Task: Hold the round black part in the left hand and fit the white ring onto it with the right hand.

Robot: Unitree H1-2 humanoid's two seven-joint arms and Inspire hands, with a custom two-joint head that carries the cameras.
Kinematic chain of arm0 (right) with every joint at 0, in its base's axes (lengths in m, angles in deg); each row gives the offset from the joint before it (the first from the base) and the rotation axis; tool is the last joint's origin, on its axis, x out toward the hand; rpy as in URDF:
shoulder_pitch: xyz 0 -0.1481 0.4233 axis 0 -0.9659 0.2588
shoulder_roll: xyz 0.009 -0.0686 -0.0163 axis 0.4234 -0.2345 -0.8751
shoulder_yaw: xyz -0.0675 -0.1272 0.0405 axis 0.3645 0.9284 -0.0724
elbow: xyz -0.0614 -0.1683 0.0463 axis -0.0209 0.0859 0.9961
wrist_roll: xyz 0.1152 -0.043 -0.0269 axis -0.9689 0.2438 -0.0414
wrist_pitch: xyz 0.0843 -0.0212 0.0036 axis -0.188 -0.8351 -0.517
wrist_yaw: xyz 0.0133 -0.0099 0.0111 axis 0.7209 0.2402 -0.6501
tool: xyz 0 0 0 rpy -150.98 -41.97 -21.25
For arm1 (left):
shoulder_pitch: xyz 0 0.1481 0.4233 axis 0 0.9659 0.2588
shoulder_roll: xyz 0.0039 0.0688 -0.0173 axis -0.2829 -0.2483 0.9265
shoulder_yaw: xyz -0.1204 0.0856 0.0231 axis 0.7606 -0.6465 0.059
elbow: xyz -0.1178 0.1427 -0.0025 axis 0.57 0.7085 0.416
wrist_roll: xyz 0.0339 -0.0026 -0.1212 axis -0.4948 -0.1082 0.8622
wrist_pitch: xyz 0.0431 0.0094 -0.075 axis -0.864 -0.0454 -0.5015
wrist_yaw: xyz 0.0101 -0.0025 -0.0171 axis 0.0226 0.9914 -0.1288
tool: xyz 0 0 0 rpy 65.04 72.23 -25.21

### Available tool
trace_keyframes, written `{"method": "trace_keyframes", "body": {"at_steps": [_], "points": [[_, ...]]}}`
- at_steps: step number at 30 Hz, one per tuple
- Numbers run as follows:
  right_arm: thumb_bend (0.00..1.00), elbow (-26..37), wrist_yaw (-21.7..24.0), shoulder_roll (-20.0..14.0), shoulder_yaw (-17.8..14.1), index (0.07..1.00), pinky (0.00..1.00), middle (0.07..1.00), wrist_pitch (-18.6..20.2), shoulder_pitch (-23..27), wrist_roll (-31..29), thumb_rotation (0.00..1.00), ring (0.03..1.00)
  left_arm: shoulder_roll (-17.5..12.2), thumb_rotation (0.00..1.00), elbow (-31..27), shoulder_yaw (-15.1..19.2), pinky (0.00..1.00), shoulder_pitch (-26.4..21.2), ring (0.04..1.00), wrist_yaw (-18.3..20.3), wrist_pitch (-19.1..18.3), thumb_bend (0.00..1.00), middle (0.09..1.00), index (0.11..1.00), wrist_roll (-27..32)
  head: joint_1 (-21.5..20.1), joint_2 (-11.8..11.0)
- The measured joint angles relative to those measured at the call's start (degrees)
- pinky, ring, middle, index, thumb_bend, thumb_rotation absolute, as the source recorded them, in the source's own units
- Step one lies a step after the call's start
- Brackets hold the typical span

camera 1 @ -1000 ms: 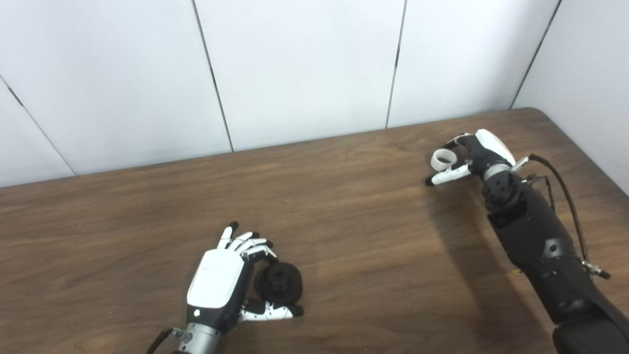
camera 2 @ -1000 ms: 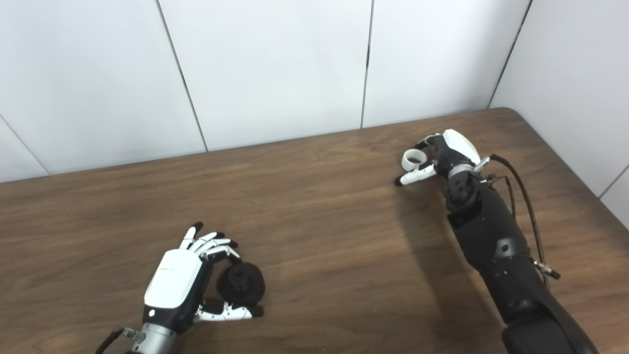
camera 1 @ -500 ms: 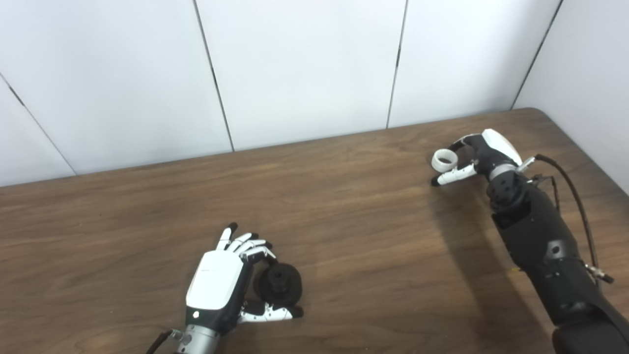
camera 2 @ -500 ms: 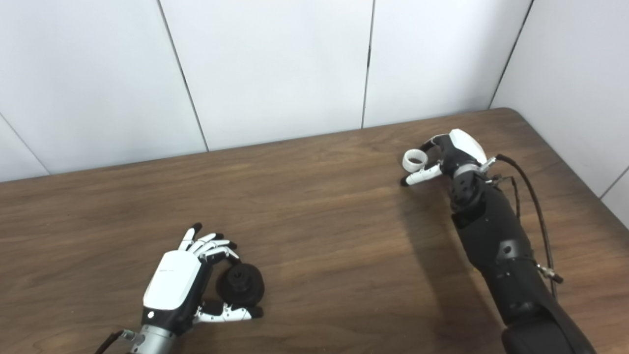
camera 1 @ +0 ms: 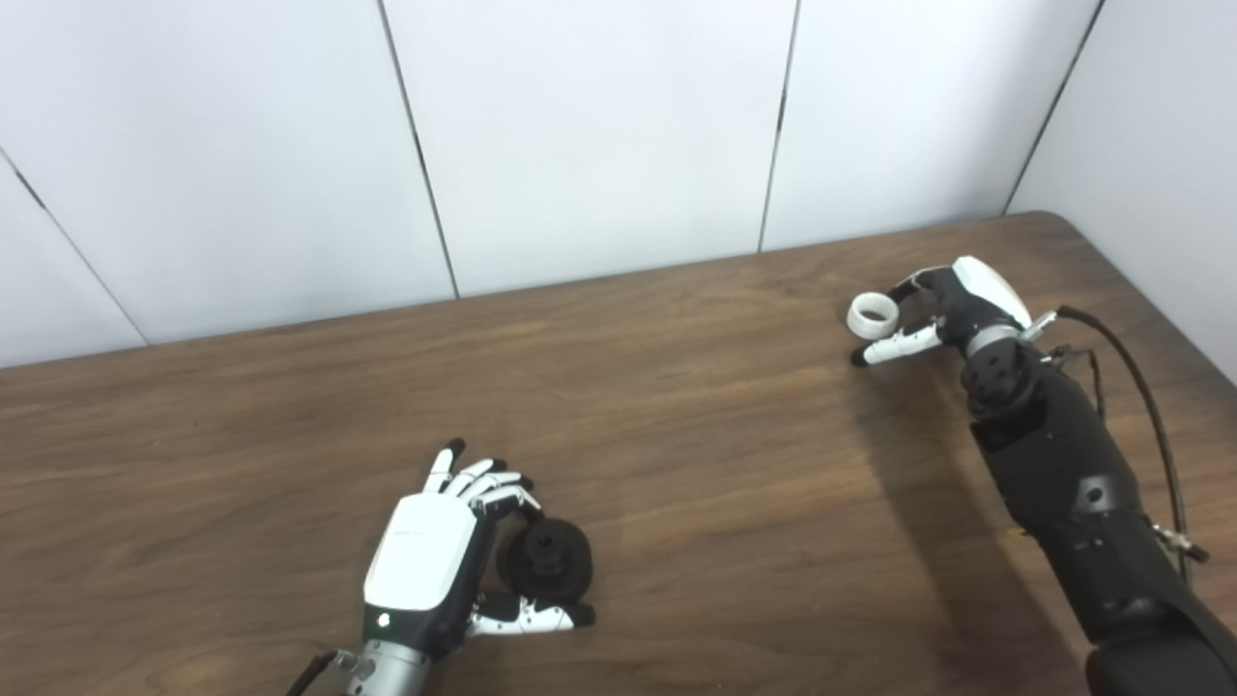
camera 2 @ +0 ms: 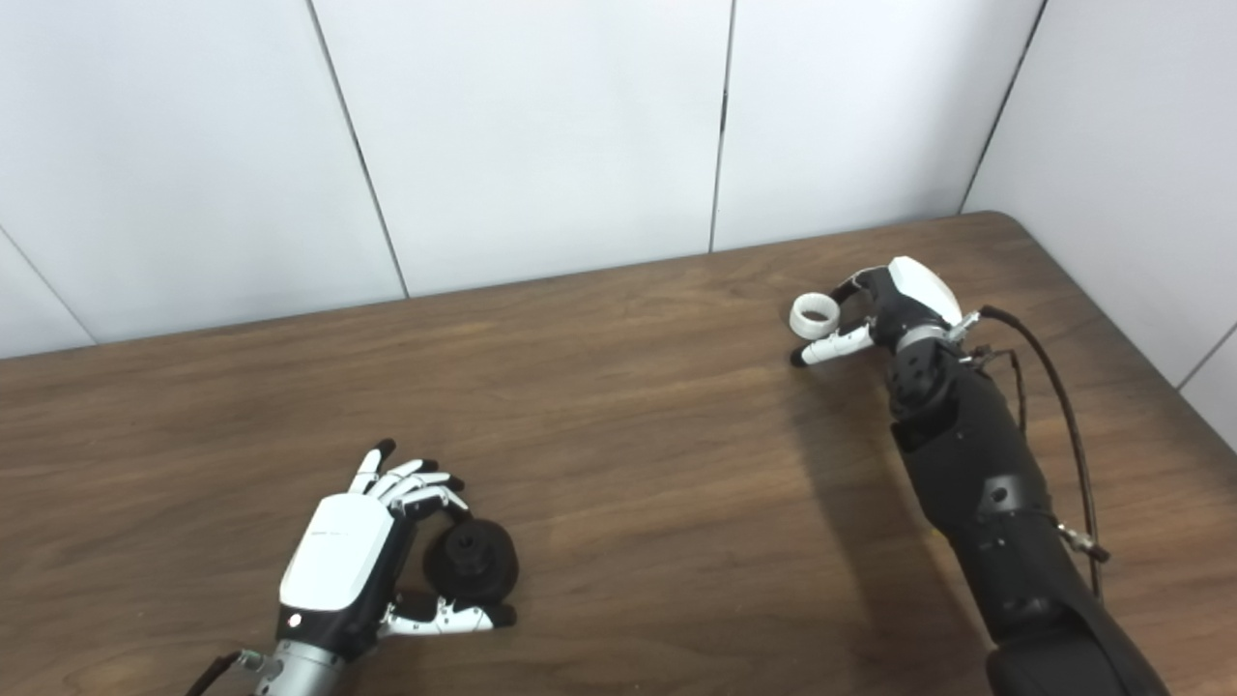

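Left hand (camera 1: 430,565) cups round black part (camera 1: 549,559); right hand (camera 2: 894,300) pinches white ring (camera 2: 813,314); views agree

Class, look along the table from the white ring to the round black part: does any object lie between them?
Nothing visible does. Only bare table lies between the white ring at the right hand and the black part at the left hand.

From my station this looks like a lab or test cell rather than a home: I see a bare wood-grain table (camera 1: 676,406) pushed into a corner, plain white wall panels (camera 1: 589,135) with dark seams at the far side and right, and exposed black cable (camera 1: 1136,387) along my right arm
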Motion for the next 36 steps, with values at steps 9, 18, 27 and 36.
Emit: {"method": "trace_keyframes", "body": {"at_steps": [9, 18, 27, 36], "points": [[0.75, 0.2, 0.2, 0.4, 0.0, 0.659, 1.0, 0.921, 0.0, 0.1, 0.2, 0.22, 0.988, 0.0, 0.06, -0.1, 0.0, 1.0, 0.1, 0.845, 0.0, -0.1, 0.53, 0.745, 0.483, -0.1, 0.3, -0.1], [0.75, -0.3, -0.5, 0.5, 0.7, 0.634, 1.0, 0.909, 0.0, 0.5, -1.2, 0.19, 0.989, -0.1, 0.06, -0.1, 0.0, 1.0, 0.1, 0.849, 0.0, 0.0, 0.53, 0.744, 0.483, 0.0, 0.3, 0.0], [0.52, 0.2, -0.8, 0.5, 1.1, 0.489, 1.0, 0.861, 0.0, 0.4, -2.4, 0.14, 0.971, 0.0, 0.06, -0.2, 0.0, 1.0, 0.2, 0.851, 0.2, -0.3, 0.53, 0.747, 0.483, -0.1, 0.4, 0.3], [0.52, 0.4, -2.1, 0.5, 1.4, 0.485, 1.0, 0.812, 0.0, 0.1, -3.5, 0.13, 0.927, 0.0, 0.06, -0.3, -0.1, 1.0, 0.3, 0.852, 0.1, -0.4, 0.53, 0.749, 0.482, -0.1, 0.5, 0.5]]}}
